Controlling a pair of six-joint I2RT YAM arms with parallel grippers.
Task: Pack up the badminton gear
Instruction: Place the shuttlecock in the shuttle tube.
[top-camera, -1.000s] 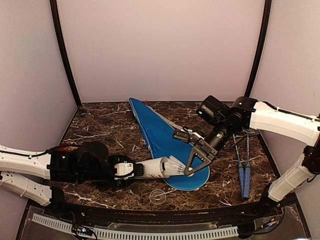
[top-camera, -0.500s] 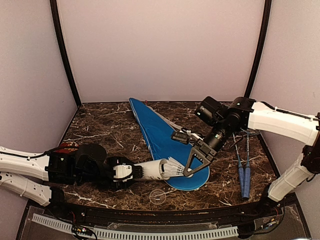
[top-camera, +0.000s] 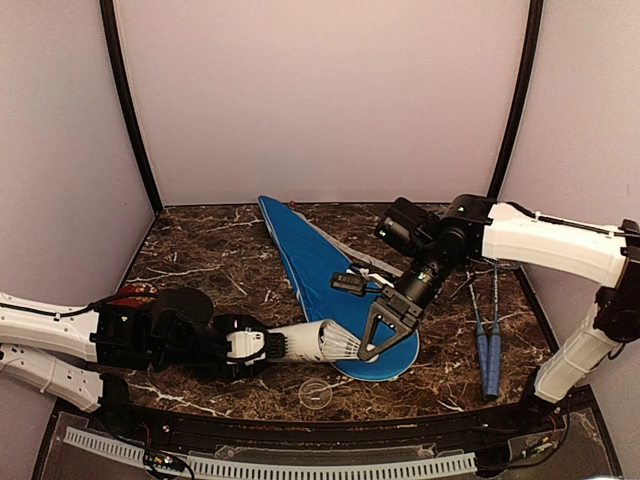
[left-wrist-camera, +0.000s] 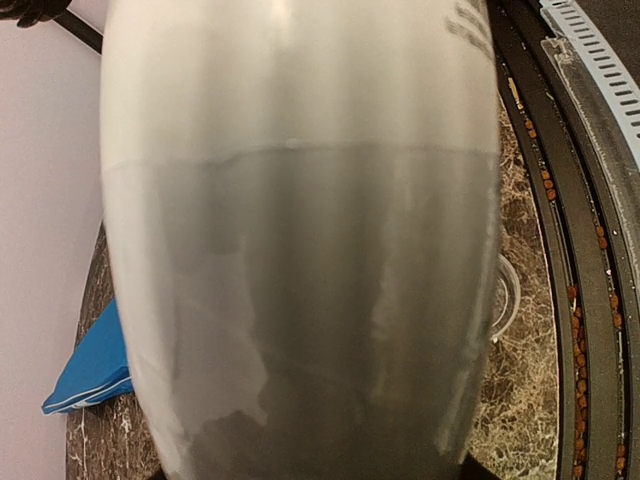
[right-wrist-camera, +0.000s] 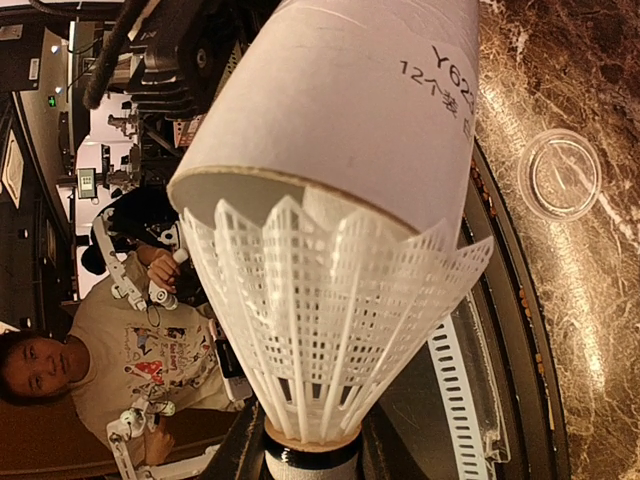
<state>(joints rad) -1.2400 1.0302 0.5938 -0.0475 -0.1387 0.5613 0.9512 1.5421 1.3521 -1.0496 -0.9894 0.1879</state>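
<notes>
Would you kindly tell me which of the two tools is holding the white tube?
The left tool grips the white tube; the right tool pinches a shuttlecock at its open mouth instead.

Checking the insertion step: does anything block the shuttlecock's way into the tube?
Nothing visible does. The right claw holds the shuttlecock with its skirt at the open mouth of the tube; the clear round lid lies apart on the table.

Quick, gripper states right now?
Left gripper: closed on the white tube.
Right gripper: closed on a shuttlecock by its cork end, at the tube's mouth.
</notes>
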